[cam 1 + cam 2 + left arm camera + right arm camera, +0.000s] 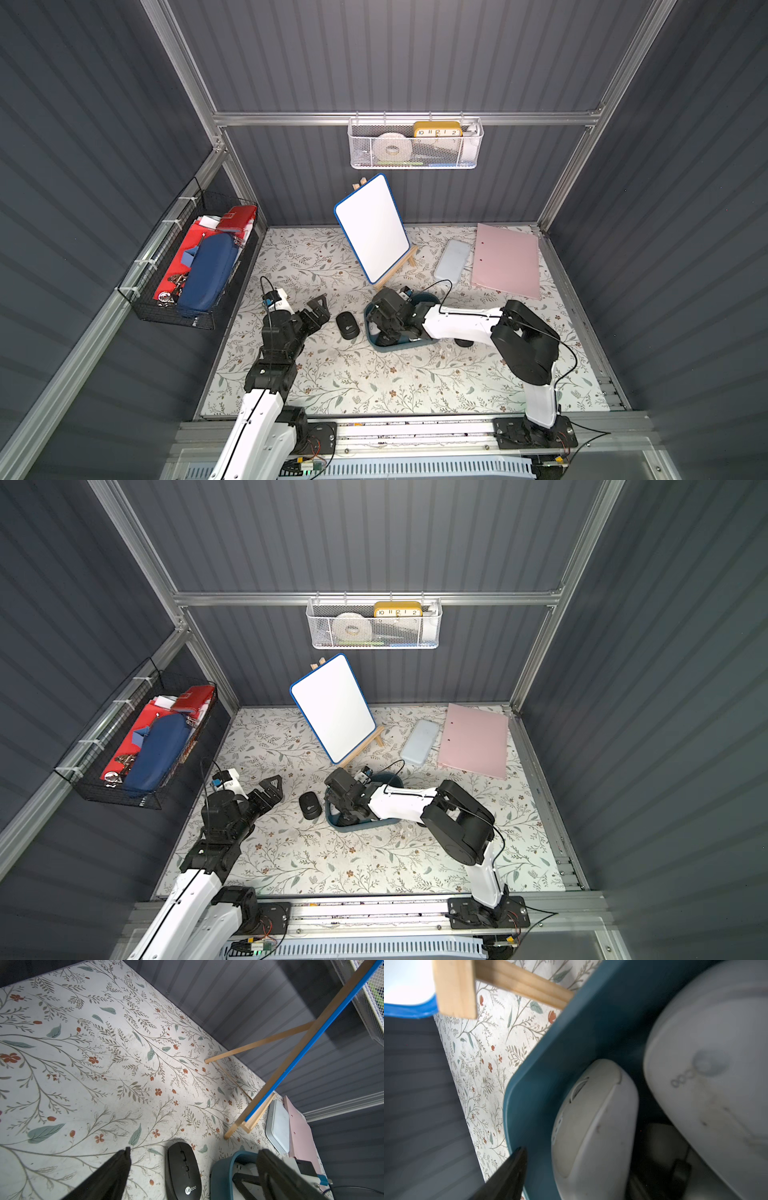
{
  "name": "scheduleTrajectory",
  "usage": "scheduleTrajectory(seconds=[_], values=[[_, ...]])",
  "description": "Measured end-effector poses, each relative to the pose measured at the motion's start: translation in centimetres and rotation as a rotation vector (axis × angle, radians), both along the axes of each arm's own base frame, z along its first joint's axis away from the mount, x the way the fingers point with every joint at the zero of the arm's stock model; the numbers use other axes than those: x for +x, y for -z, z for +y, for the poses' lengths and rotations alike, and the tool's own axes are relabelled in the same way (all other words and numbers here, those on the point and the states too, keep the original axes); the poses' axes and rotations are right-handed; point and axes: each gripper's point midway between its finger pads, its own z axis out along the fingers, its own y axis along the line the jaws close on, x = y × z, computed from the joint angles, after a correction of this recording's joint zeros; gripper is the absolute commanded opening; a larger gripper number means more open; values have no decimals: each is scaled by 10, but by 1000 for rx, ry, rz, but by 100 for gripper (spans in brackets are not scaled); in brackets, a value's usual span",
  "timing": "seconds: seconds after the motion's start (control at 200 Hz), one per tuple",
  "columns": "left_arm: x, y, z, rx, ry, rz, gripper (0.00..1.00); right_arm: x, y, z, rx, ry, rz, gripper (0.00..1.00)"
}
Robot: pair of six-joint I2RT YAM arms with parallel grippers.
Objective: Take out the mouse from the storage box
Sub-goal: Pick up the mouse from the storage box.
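Note:
The teal storage box [390, 347] [361, 824] sits mid-table. Two white mice lie inside it in the right wrist view. My right gripper [386, 332] [581, 1159] reaches down into the box, jaws open around the nearer white mouse [591, 1126]. One finger [508, 1172] stands a little apart from that mouse; the other is mostly hidden. The second white mouse [708, 1064] lies beside it. A black mouse [347, 325] [182, 1172] rests on the table just left of the box [222, 1176]. My left gripper [322, 309] [194, 1150] hovers wide open by the black mouse, holding nothing.
A whiteboard on a wooden easel [372, 228] stands just behind the box. A light blue case [452, 262] and a pink folder [507, 262] lie at the back right. A white mesh basket [415, 145] hangs on the back wall, a black wire basket [187, 266] on the left wall.

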Motion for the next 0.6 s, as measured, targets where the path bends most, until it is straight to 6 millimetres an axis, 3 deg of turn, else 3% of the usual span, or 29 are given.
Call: scheduleTrajectory(seconds=[0.45, 0.6], values=[[0, 0, 0, 1, 3, 1, 99, -1, 6, -4, -13, 5, 0, 50], [0, 0, 0, 1, 3, 1, 99, -2, 7, -4, -13, 1, -3, 41]])
